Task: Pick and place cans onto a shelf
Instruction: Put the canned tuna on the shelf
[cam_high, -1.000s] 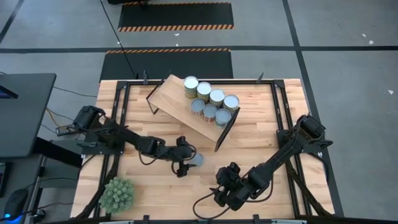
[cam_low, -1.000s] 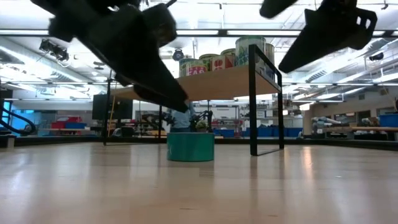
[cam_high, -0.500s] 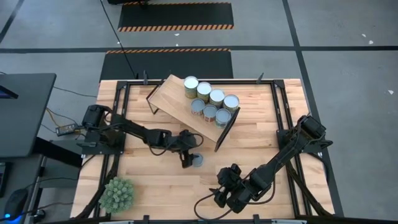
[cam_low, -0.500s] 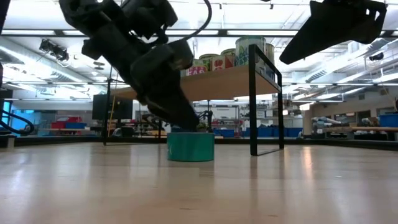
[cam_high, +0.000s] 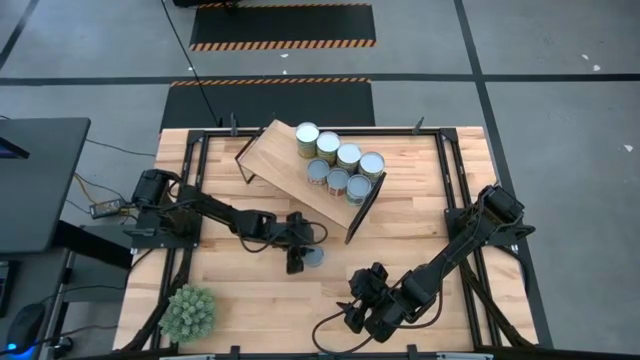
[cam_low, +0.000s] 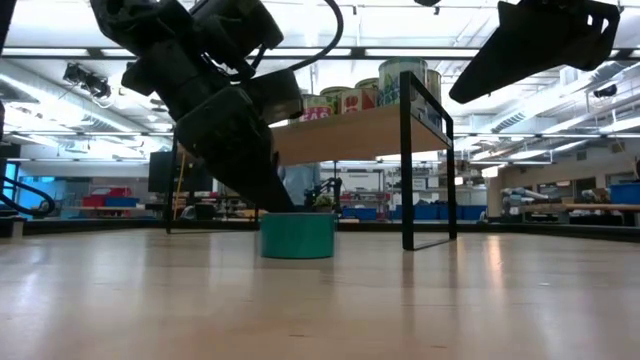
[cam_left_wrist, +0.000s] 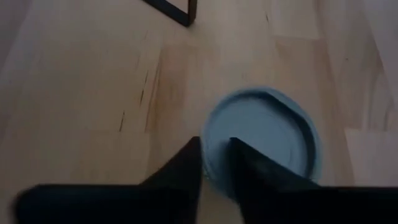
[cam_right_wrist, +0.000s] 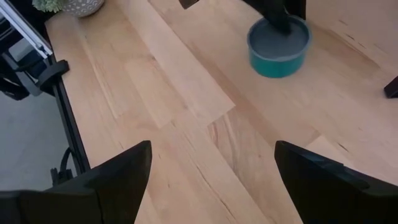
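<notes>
A short teal can (cam_high: 314, 257) with a blue-grey top (cam_left_wrist: 264, 140) stands upright on the wooden table, a little nearer than the shelf's near right leg (cam_low: 407, 170). My left gripper (cam_high: 300, 258) slants down onto it and is closing on its rim. The shelf (cam_high: 285, 158), a light-wood board on black legs, stands skewed at the far middle, with several cans (cam_high: 340, 165) on its right half. My right gripper (cam_right_wrist: 211, 180) hangs open above the near right part of the table, apart from the can (cam_right_wrist: 278, 46). My left gripper is closing on the can's rim (cam_left_wrist: 208, 155) on the side toward the table's left edge. One finger (cam_left_wrist: 186, 171) is outside the wall and the other (cam_left_wrist: 249, 171) lies over the top. The fingers slant down from the left. The can stands upright on the table.
A spiky green plant ball (cam_high: 188, 312) sits at the near left corner. Black frame rails (cam_high: 190, 190) run along the table's left and right sides. Bare wood lies between the can and the near edge (cam_low: 320, 310).
My left gripper has sunk and gone a little toward the table's far edge, coming down onto the can. The can has slid slightly along the table and stays upright. My right arm has kept still.
</notes>
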